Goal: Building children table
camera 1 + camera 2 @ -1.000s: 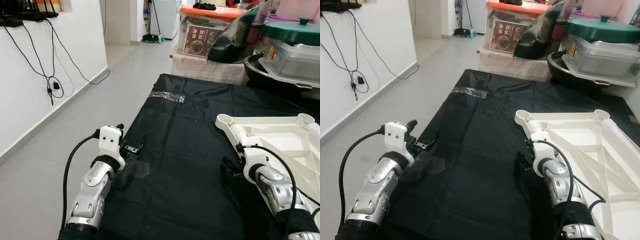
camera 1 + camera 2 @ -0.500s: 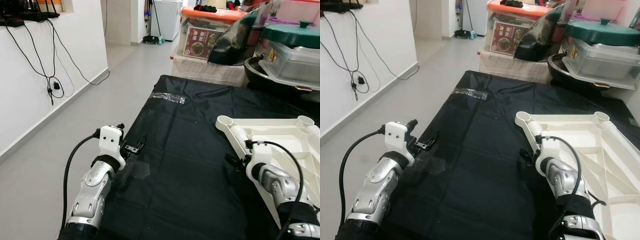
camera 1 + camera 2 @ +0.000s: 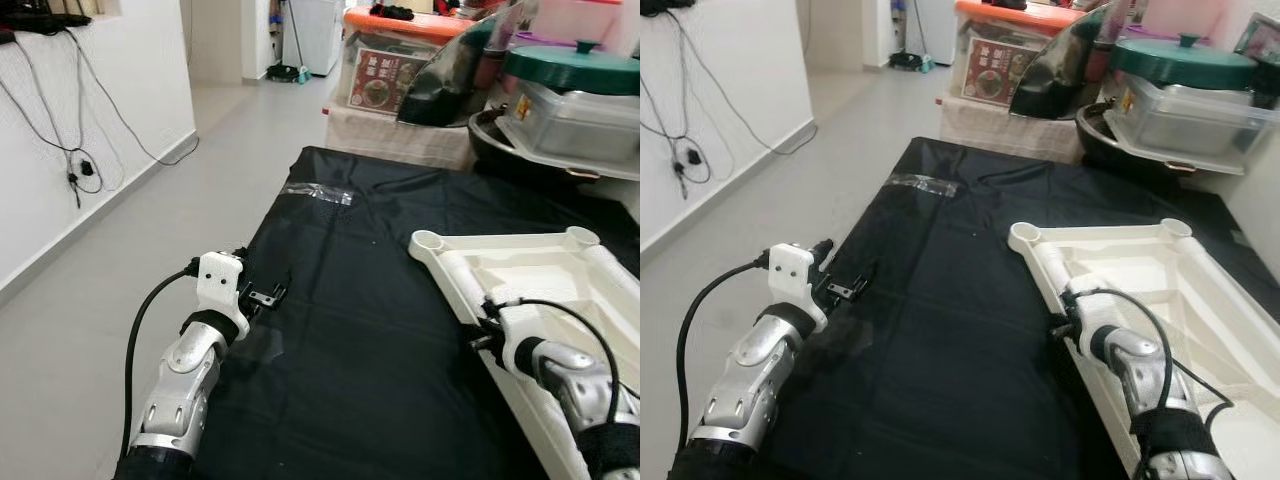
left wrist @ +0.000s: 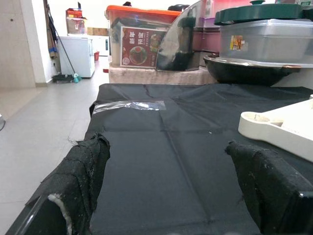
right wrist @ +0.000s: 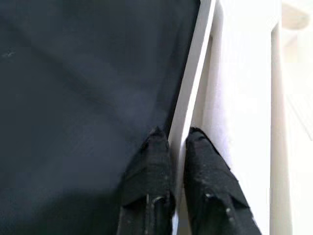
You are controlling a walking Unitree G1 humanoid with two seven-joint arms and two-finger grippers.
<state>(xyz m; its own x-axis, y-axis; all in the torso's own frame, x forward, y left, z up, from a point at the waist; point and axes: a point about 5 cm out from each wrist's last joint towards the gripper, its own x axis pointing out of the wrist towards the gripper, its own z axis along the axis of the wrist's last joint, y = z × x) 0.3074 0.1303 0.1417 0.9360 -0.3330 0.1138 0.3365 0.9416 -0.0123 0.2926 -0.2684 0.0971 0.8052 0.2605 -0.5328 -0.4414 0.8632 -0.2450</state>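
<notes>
Nearest the robot, the right gripper [image 5: 172, 147] sits at the near left rim of the white plastic tabletop [image 3: 545, 280], its two black fingers [image 5: 149, 166] drawn close together and pinching the thin edge of that rim, one finger on the outer side over the black cloth [image 3: 380, 300] and the other inside the rim. The tabletop lies upside down on the right half of the cloth-covered table [image 3: 940, 290], ribs and round leg sockets facing up, one socket at its far left corner and another at its far right corner. At the near left edge of the table the left gripper [image 3: 262, 296] hangs well above the cloth, its fingers [image 4: 83, 166] spread wide with nothing between them. Farther along the left side, a strip of clear tape [image 3: 318, 193] lies on the cloth near the far left corner. Beyond the table's far edge stand an orange-lidded storage box [image 3: 400, 60], a dark pan [image 3: 540, 150] and a clear container with a green lid [image 3: 575, 90], seemingly stacked together, though their footing is hard to make out. Cables [image 3: 70, 150] hang on the white wall at the left, above the grey floor [image 3: 120, 270].
</notes>
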